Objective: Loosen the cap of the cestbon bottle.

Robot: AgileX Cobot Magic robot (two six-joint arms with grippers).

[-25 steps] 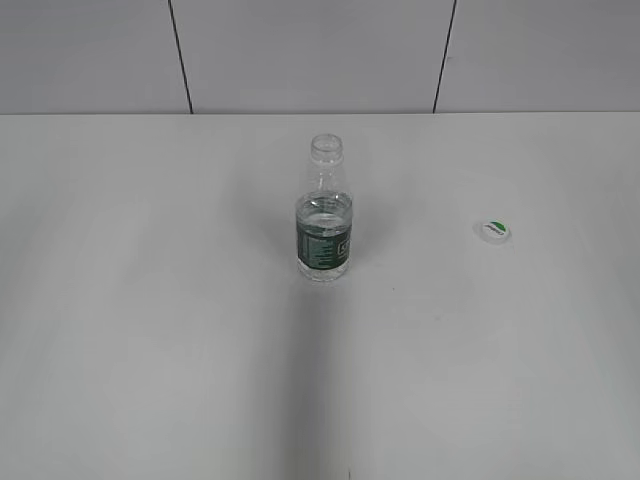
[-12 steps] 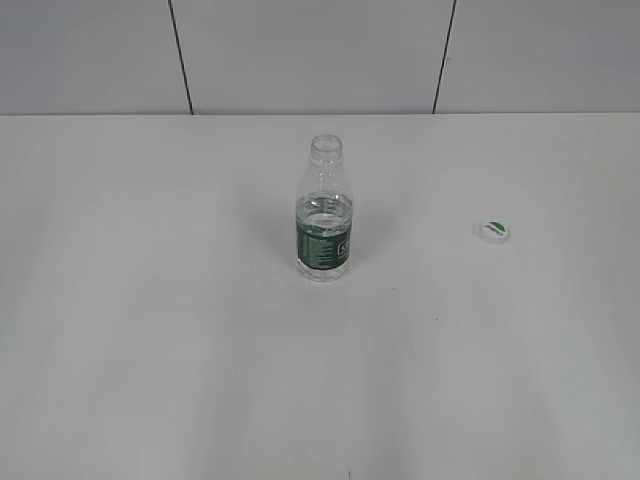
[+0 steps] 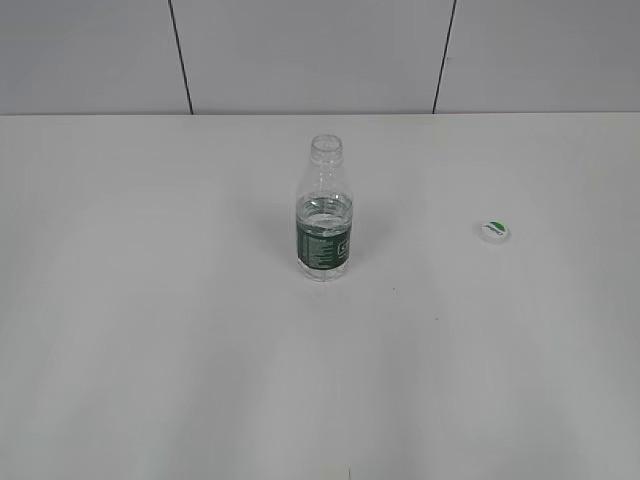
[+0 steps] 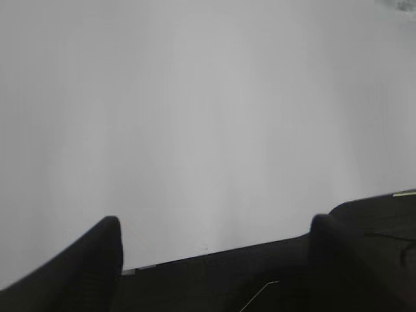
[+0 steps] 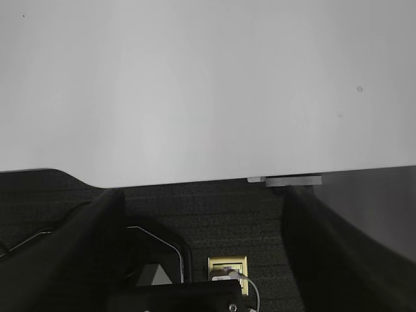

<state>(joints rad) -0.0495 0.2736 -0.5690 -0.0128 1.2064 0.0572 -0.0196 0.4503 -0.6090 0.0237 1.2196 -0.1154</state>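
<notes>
Standing bottle: your cestbon bottle [image 3: 325, 215] is upright near the middle of the white table [image 3: 150, 350], its mouth uncapped; clear water fills it to about the top edge of the dark green label.
Cap: the cap [image 3: 494, 231] lies flat on the table, well to the right of the bottle and apart from it, green logo facing up.
Change since earlier: a dark shadow that ran from the bottle toward the table's near edge a second ago is gone; bottle and cap sit where they were.
Left arm: your left gripper [image 4: 214, 260] shows only in its wrist view, hanging beyond the table's near edge, far from the bottle; its two dark fingers [image 4: 97, 260] are spread wide with nothing between them.
Right arm: your right gripper [image 5: 201, 253] likewise hangs off the table's near edge above dark carpet [image 5: 214, 214] and a brass floor socket [image 5: 227, 267]; its fingers [image 5: 71, 247] are wide apart and hold nothing.
</notes>
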